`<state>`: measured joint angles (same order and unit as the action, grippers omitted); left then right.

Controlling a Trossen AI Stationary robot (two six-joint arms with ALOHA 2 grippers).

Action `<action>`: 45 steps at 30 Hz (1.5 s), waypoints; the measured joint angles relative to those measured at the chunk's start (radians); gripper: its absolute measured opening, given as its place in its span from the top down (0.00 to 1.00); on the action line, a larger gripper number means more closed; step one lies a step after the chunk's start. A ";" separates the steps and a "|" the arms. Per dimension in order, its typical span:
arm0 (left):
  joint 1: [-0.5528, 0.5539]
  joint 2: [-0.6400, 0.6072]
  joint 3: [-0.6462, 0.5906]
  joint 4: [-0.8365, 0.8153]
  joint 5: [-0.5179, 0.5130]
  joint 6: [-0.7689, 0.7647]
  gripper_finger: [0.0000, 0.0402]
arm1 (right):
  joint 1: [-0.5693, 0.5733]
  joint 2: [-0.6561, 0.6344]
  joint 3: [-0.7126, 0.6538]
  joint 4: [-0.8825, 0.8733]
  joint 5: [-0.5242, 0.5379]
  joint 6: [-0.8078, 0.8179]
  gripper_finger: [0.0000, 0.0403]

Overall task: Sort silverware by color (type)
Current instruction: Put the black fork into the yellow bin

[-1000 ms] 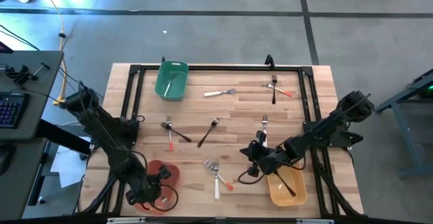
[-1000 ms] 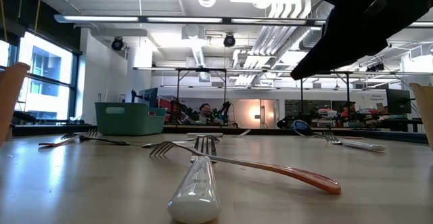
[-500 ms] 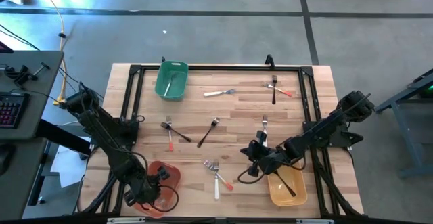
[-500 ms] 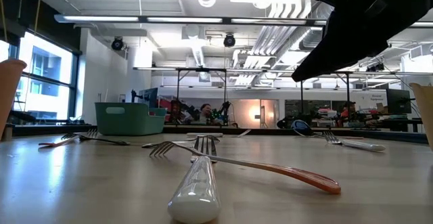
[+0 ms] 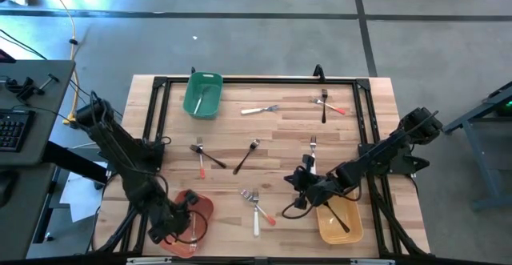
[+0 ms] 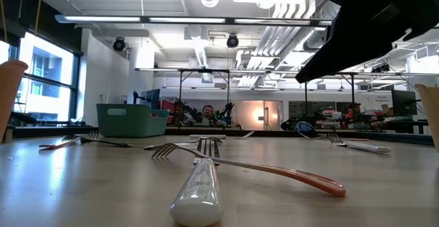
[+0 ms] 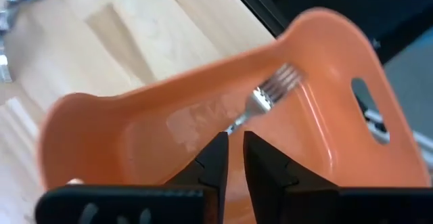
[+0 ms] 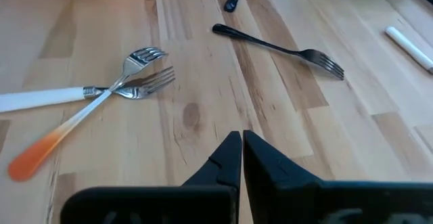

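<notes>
My left gripper [image 7: 235,143] hangs over the red bin [image 5: 192,217] at the table's near left corner, nearly shut above a silver fork [image 7: 270,92] whose tines lie against the bin's inner wall. My right gripper [image 8: 241,146] is shut and hovers low over bare wood [image 5: 302,186], left of the yellow bin [image 5: 340,221], which holds a black utensil. Ahead of it, a white-handled fork [image 8: 40,99] and an orange-tipped fork [image 8: 81,119] lie crossed on the table, also seen in the low view [image 6: 199,186]. A black fork [image 8: 277,48] lies farther off. My left gripper holds nothing between its two fingers; the fork lies below them. The handle is hidden behind the fingers. The fingers point down toward the bin, and the tines [image 7: 283,80] point away from them toward the bin wall.
The green bin [image 5: 202,95] at the far left holds a white fork. Loose forks lie about the table: a white one [image 5: 260,110], a pair at the far right [image 5: 326,105], a pair at the left [image 5: 202,157], a black one [image 5: 246,157], a white one [image 5: 312,147]. A black frame rims the table.
My left arm has shifted slightly toward the table's left edge, its gripper staying over the red bin. The right arm and the forks on the table have kept still.
</notes>
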<state>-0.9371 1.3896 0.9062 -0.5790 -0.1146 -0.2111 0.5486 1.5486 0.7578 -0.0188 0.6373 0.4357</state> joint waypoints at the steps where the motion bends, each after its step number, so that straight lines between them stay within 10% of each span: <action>1: 0.000 -0.008 0.000 0.000 -0.010 -0.016 0.93 | -0.004 0.000 0.000 0.000 -0.001 -0.006 1.00; 18: 0.192 0.110 0.001 0.277 -0.203 0.227 1.00 | -0.071 0.000 0.000 0.000 -0.029 -0.027 1.00; 45: 0.275 0.132 0.000 -0.073 -0.265 0.070 1.00 | -0.071 0.000 0.000 -0.006 -0.044 -0.011 1.00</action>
<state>-0.6616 1.5221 0.9066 -0.6520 -0.3795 -0.1407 0.4774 1.5490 0.7578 -0.0250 0.5934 0.4243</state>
